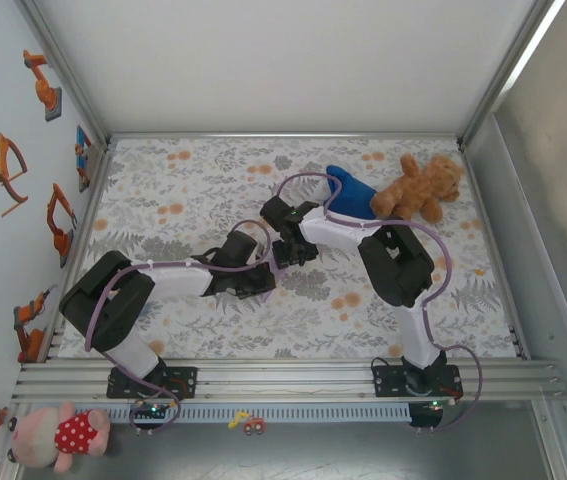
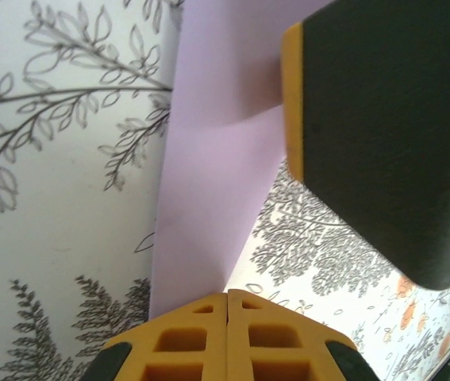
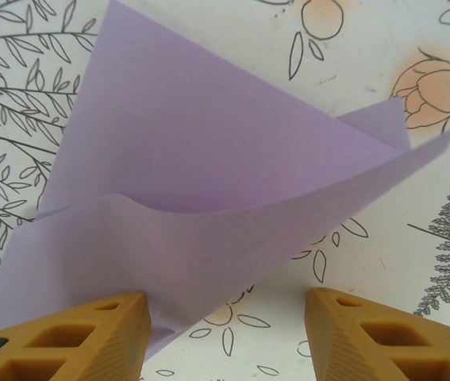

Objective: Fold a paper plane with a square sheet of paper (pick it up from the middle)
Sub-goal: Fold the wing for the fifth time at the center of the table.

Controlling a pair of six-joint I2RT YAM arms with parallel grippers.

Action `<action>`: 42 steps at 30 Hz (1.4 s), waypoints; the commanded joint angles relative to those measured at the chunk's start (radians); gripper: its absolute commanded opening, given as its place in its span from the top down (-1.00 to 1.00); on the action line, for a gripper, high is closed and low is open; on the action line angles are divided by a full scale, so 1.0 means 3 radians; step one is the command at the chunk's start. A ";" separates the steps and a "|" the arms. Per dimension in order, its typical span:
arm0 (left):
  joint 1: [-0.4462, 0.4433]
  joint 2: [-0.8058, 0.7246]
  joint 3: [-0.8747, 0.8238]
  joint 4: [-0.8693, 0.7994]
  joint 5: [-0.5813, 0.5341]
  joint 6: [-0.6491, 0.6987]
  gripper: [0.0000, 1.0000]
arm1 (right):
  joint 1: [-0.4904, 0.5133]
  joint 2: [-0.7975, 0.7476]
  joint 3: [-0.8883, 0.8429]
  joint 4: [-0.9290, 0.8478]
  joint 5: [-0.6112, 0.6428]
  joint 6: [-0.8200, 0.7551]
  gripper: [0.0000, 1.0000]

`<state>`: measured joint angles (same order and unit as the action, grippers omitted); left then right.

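Folding was the step in hand, I judged. My left gripper [image 2: 227,300] was clamped shut on an edge of the thin lavender-purple square sheet of paper [image 3: 209,159], which was lifted and half doubled over near the middle of the floral-printed tabletop [image 1: 163,190]. My right gripper [image 3: 226,308] stood open at the curled flap, gripping nothing. The next move called for matching the corners, then pressing a crease. No brand, label or writing was legible.

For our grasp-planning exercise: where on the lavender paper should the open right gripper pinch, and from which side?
Likely the lifted near flap of the square sheet of paper, the right gripper coming straight ahead: that flap bows up off the table between its open fingers, while the layer beyond lies flat.
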<state>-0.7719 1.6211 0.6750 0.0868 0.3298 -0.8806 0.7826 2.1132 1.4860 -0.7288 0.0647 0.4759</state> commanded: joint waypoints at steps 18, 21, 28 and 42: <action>-0.0231 -0.0188 -0.0363 -0.0268 -0.0203 -0.0157 0.97 | -0.0078 0.0810 -0.0351 -0.0059 0.0469 0.0119 -0.04; -0.0298 -0.0355 -0.0425 -0.0452 -0.0270 -0.0184 0.97 | -0.0074 0.0815 -0.0352 -0.0060 0.0475 0.0122 -0.04; -0.0332 -0.0927 -0.0471 -0.0867 -0.0500 -0.0181 0.96 | -0.0077 0.0805 -0.0344 -0.0061 0.0444 0.0124 -0.03; -0.0084 -0.0592 -0.0040 -0.0062 -0.0263 -0.0128 0.94 | -0.0078 0.0777 -0.0351 -0.0010 0.0303 0.0115 -0.02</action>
<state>-0.8024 1.3960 0.6178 -0.0025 0.2047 -0.9287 0.7834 2.1159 1.4891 -0.7319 0.0734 0.5011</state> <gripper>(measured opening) 0.054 0.512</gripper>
